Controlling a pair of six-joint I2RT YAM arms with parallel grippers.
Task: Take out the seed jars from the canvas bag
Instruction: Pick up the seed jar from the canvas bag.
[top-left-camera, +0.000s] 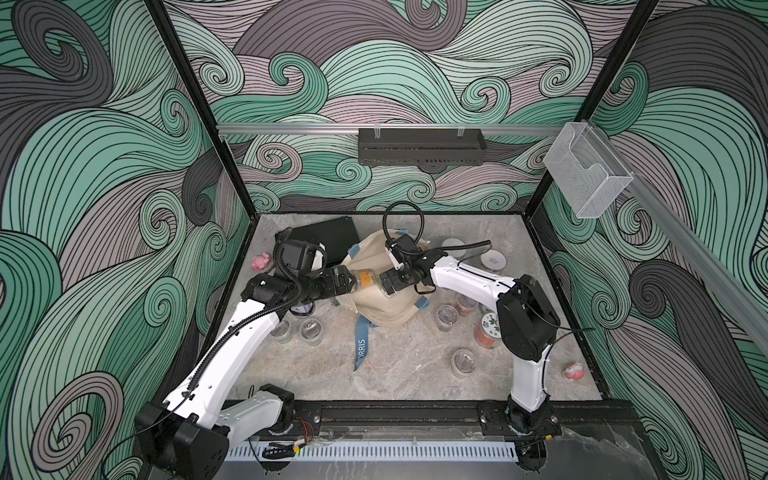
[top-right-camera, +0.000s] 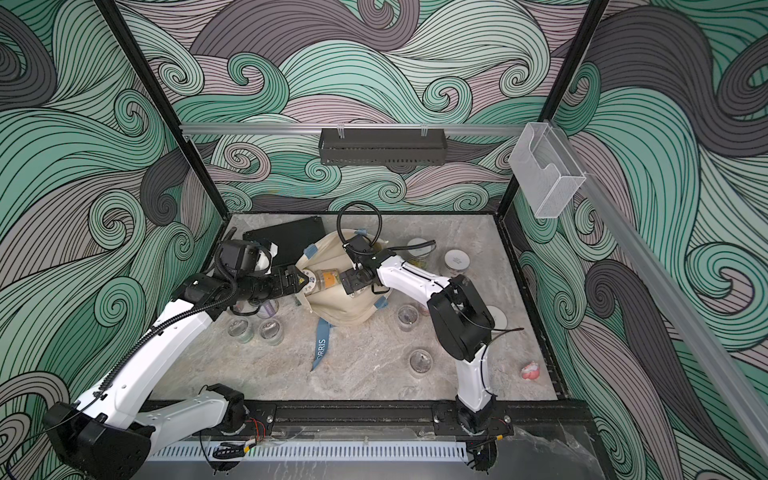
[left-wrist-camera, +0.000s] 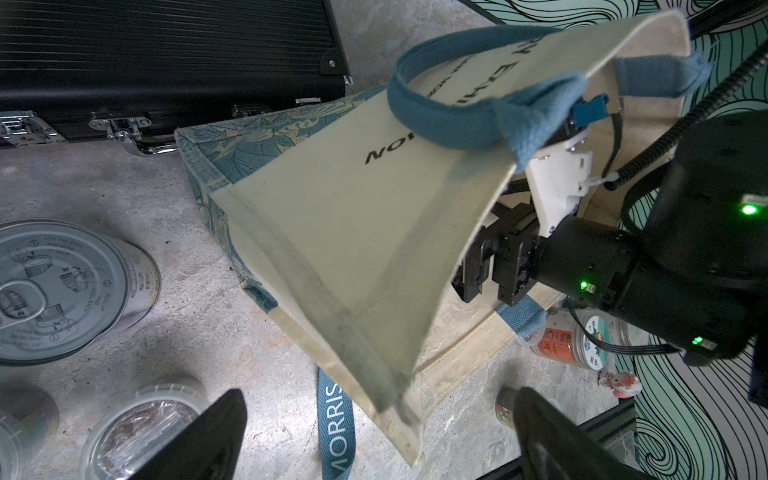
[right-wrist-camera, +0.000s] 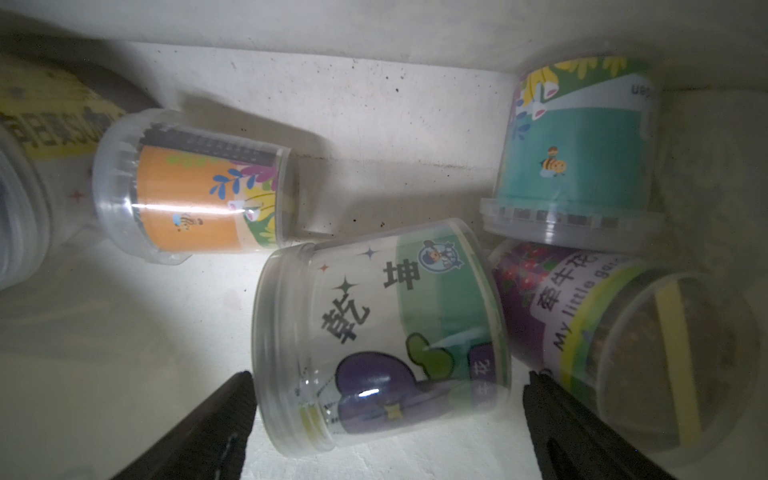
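Note:
The canvas bag lies mid-table, one cream panel raised like a tent. My right gripper is inside it and open. Its fingers stand on either side of a lying seed jar with a purple eggplant label, with a gap on each side. Orange, teal and purple jars lie around it. My left gripper is open at the bag's side, with only the panel's corner between its fingers. In both top views an orange-labelled jar shows between the two grippers.
Several jars stand on the table: small clear ones, white-lidded ones and a silver-lidded one. A black ribbed case lies behind the bag. Pink toys sit near the side walls. A blue strap trails forward.

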